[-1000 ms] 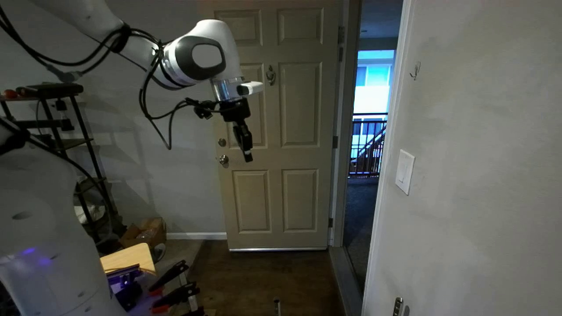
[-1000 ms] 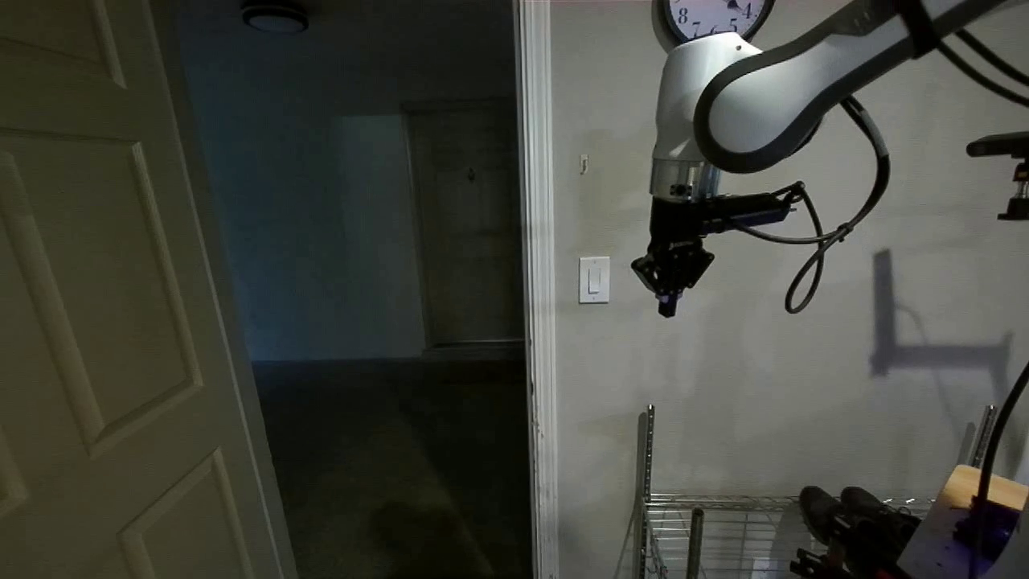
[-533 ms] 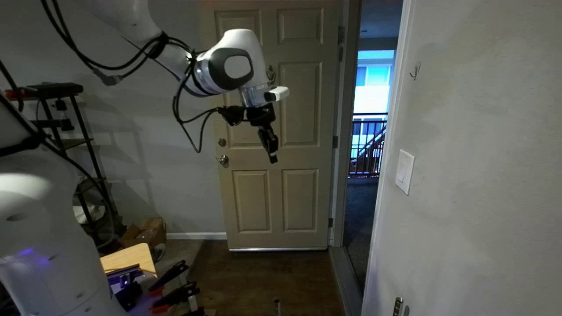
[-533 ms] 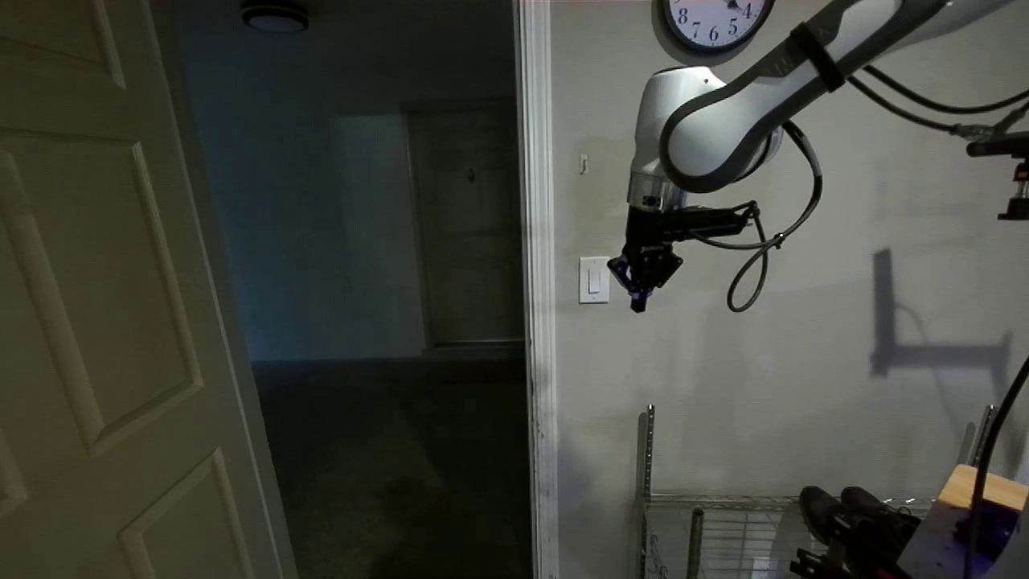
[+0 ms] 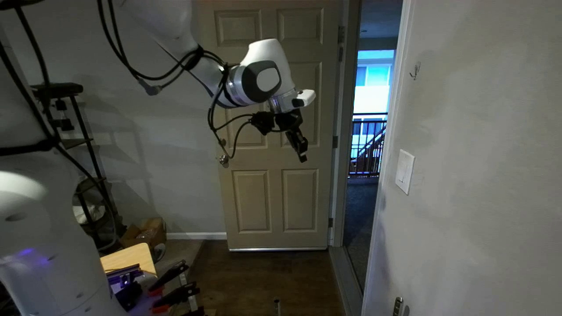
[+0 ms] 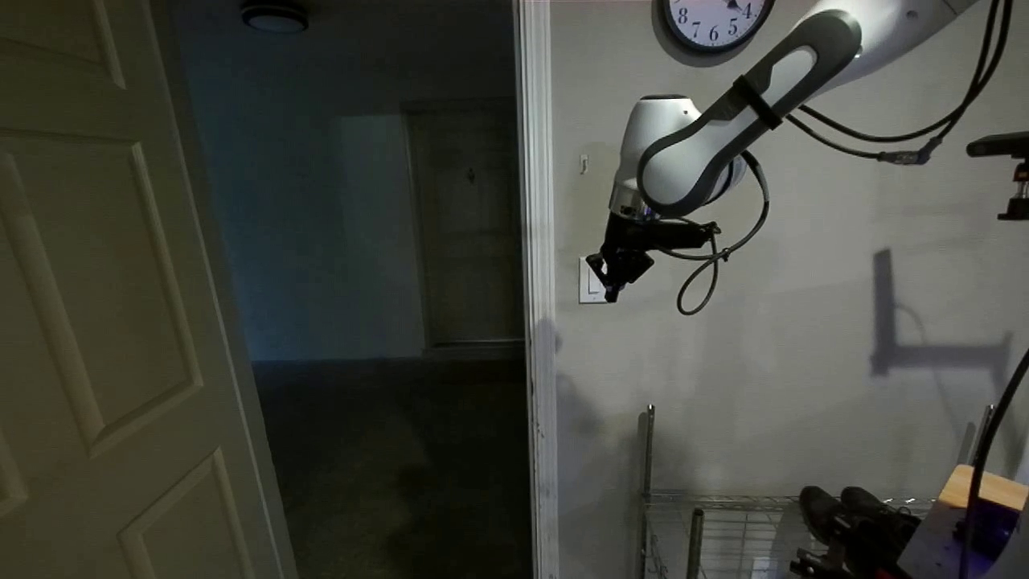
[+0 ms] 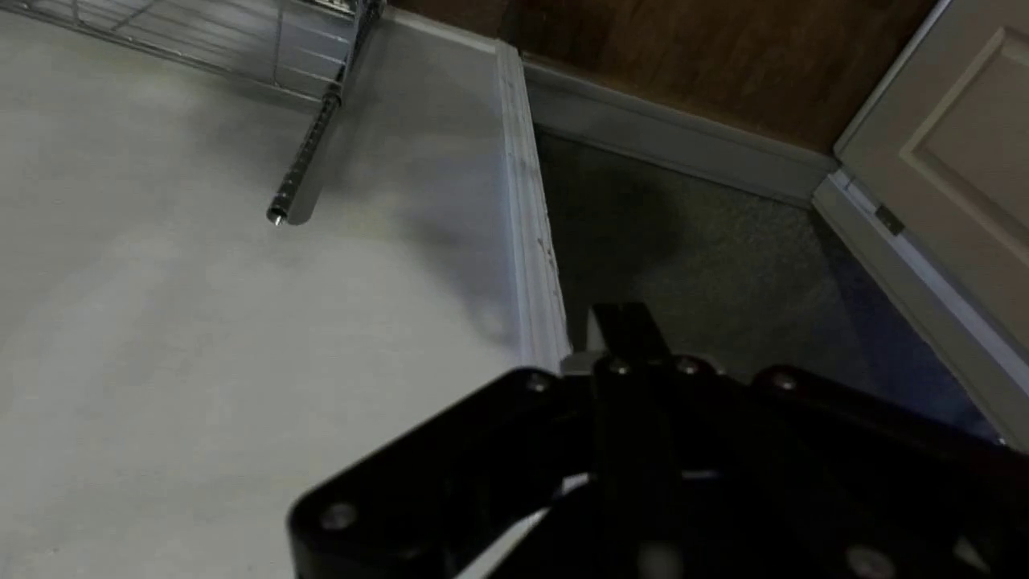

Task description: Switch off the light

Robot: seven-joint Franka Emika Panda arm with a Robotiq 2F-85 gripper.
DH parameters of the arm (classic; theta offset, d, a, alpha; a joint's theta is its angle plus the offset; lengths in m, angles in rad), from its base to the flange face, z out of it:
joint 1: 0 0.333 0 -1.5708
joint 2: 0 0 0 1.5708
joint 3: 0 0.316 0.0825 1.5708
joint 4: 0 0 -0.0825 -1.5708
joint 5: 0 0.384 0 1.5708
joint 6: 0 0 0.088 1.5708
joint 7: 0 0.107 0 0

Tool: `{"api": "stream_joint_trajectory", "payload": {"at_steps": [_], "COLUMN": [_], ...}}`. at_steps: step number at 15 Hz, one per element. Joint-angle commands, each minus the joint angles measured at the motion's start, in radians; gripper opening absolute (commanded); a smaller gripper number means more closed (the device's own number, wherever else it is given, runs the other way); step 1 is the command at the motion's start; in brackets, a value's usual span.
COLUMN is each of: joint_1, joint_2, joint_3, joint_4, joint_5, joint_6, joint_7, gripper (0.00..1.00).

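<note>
White switch [image 5: 405, 171], upright on the wall [image 5: 478, 184], right of the frame in an exterior view. Black end effector [image 6: 611, 294], fingers together, apart from the wall, hiding part of the switch near centre in an exterior view. White trim [image 6: 538, 289], just left of the switch. Metal hook [image 5: 415, 70], above it. Wire rack [image 6: 723, 503], lower right. Cream door [image 5: 275, 199], open, behind the arm [image 5: 267, 79]. Black-rimmed clock [image 6: 715, 22], top edge.

In an exterior view you're basically facing the door [image 5: 276, 159], in an exterior view the wall [image 6: 772, 370], switch [image 5: 405, 171] shared by both, and the wrist view's aimed down right over the pincer [image 7: 631, 322].
</note>
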Motion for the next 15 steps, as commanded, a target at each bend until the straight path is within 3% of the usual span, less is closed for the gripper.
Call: {"api": "stream_joint_trajectory", "payload": {"at_steps": [1,7,8,9,10,11,14,15], "joint_1": [0.005,-0.006,-0.002,0.000,-0.003,-0.003,-0.002,-0.002], "joint_2": [0.056,0.122,0.132,0.139,0.115,0.121,0.124,0.124], "joint_3": [-0.040,-0.084,-0.085,-0.081,-0.080,-0.080,-0.080,-0.080], "joint_4": [0.033,0.105,0.117,0.120,0.099,0.103,0.103,0.103], "joint_5": [-0.147,-0.440,-0.442,-0.412,-0.399,-0.399,-0.399,-0.399], "joint_6": [0.101,0.152,0.136,0.132,0.130,0.130,0.130,0.130], "joint_7": [0.132,0.399,0.416,0.403,0.364,0.365,0.365,0.365], "gripper": [0.04,0.04,0.04,0.29,0.29,0.08,0.27,0.30]}}
